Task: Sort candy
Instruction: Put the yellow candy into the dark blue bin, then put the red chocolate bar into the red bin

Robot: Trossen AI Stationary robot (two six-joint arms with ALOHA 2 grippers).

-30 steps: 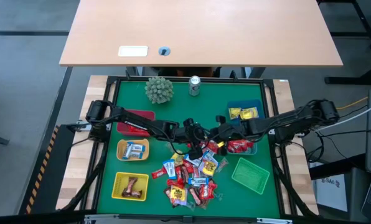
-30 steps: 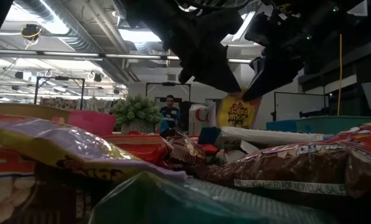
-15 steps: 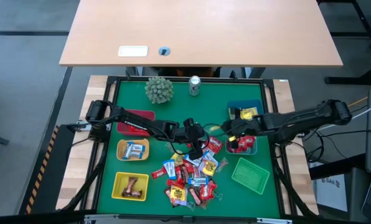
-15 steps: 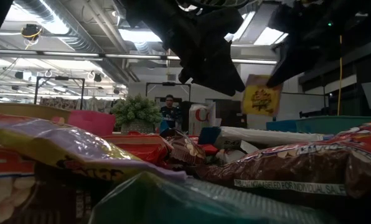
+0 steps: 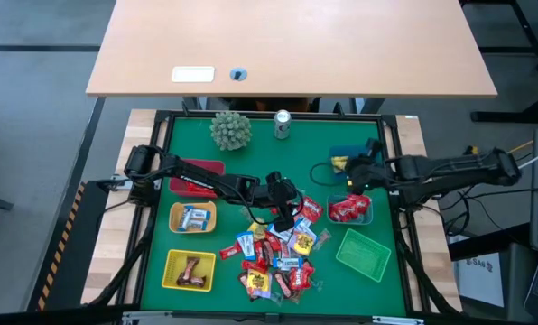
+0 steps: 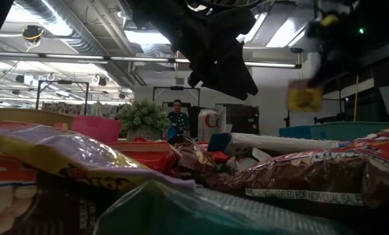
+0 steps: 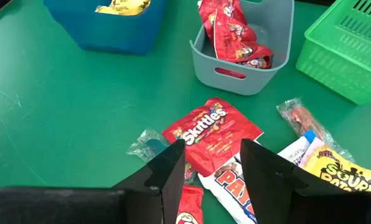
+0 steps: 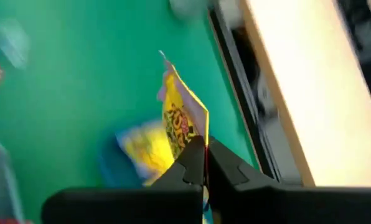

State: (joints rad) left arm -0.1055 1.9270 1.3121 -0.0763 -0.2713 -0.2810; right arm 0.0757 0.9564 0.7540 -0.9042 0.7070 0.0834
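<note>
Right gripper (image 8: 205, 163) jaws pinch a yellow, seemingly creased candy (image 8: 182, 121); left gripper (image 7: 211, 163) jaws partly open.

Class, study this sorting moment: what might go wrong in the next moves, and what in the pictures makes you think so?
1. The right gripper pinches the yellow candy by one edge only; it might slip before reaching the blue basket.
2. The left gripper, open, straddles the red Skittles pack amid overlapping wrappers; it may grab the Payday wrapper too.
</note>
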